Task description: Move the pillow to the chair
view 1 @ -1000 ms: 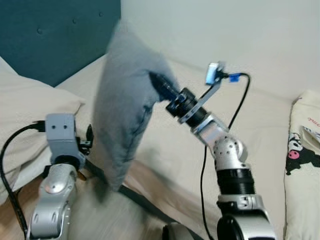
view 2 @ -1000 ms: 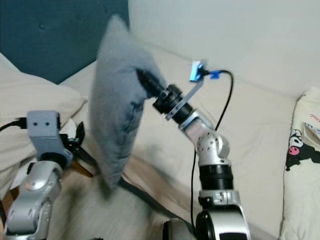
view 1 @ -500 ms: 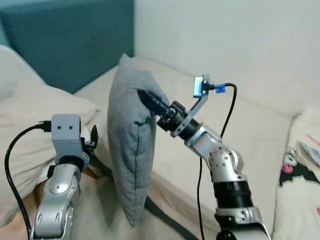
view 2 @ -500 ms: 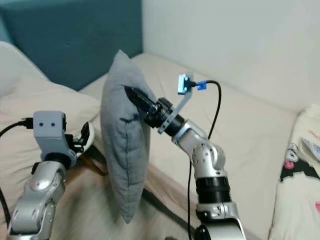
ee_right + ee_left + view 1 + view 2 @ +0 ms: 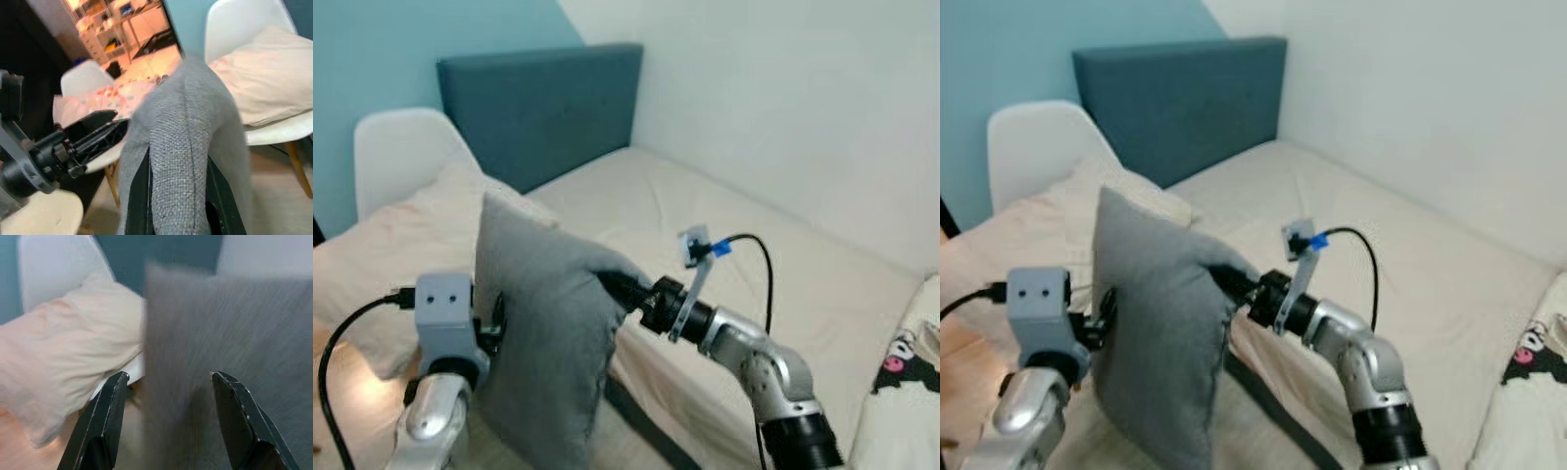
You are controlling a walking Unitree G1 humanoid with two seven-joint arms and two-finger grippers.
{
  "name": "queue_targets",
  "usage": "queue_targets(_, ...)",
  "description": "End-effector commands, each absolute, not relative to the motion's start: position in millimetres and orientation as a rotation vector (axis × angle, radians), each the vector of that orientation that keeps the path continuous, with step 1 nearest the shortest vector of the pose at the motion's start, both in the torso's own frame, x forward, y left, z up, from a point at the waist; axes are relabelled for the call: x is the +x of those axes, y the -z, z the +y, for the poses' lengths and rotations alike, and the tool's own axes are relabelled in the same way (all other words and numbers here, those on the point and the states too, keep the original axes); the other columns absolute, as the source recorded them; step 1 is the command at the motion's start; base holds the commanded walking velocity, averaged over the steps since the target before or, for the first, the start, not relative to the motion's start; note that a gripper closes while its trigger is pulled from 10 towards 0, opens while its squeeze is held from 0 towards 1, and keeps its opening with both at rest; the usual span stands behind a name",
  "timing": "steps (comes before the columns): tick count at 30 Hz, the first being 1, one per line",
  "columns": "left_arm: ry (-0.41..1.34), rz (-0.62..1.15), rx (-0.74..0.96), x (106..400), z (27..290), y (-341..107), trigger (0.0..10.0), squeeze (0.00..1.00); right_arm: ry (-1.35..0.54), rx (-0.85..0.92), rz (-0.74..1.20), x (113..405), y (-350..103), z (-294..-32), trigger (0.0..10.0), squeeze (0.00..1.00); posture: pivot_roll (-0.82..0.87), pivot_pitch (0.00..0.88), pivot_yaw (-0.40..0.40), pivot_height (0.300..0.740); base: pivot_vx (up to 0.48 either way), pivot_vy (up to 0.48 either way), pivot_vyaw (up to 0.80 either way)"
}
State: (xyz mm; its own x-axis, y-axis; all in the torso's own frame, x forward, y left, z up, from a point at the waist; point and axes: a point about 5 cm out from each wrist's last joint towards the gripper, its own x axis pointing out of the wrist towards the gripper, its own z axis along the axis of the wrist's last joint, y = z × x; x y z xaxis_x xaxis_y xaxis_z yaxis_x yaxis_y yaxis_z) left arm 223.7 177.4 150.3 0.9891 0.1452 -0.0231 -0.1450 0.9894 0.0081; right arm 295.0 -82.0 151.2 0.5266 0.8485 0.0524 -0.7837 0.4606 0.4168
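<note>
A grey pillow (image 5: pixel 543 343) hangs upright in front of me, low and left of centre. My right gripper (image 5: pixel 612 284) is shut on its upper right edge, and in the right wrist view the grey fabric (image 5: pixel 190 156) is pinched between the two black fingers (image 5: pixel 139 196). My left gripper (image 5: pixel 170 376) is open right beside the pillow's left face, with the fabric blurred across its gap. The white chair (image 5: pixel 401 147) stands at the left, beyond the pillow. A cream pillow (image 5: pixel 391 264) lies on its seat.
A bed with a cream sheet (image 5: pixel 724 225) runs to the right, with a teal headboard (image 5: pixel 548 108) behind it. A cartoon-print cushion (image 5: pixel 911 362) lies at the far right. A dark strap (image 5: pixel 641 441) runs along the bed's edge. Another white chair (image 5: pixel 83 78) stands further off.
The camera has swung, bringing more of the white chair into view. My right gripper has carried the grey pillow lower and leftward, up against the left gripper.
</note>
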Motion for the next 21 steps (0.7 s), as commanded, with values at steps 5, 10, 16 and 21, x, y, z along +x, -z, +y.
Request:
queue_targets(5,-0.047,0.169,-0.112,201.5,148.6,-123.2,10.0,0.0,-0.94,0.303,0.095,299.6,-156.1,-94.9,10.0,0.0,0.01,0.0,-0.106,0.74,0.0,0.0,0.77)
queue_targets(10,-0.02,0.142,-0.118,208.7,153.0,-121.3,10.0,0.0,-0.991,0.287,0.06,289.8,-158.1,-84.4,10.0,0.0,0.0,0.0,-0.102,0.74,0.0,0.0,0.75)
queue_targets(16,-0.037,0.097,-0.055,220.2,162.8,-126.8,10.0,0.0,-0.993,0.295,0.02,298.0,-162.3,-78.7,10.0,0.0,0.0,0.0,-0.091,0.74,0.0,0.0,0.75)
queue_targets(21,-0.076,0.04,-0.003,238.1,169.2,-132.8,10.0,0.0,-0.956,0.306,-0.02,321.4,-172.7,-77.2,10.0,0.0,0.01,0.0,-0.106,0.74,0.0,0.0,0.75)
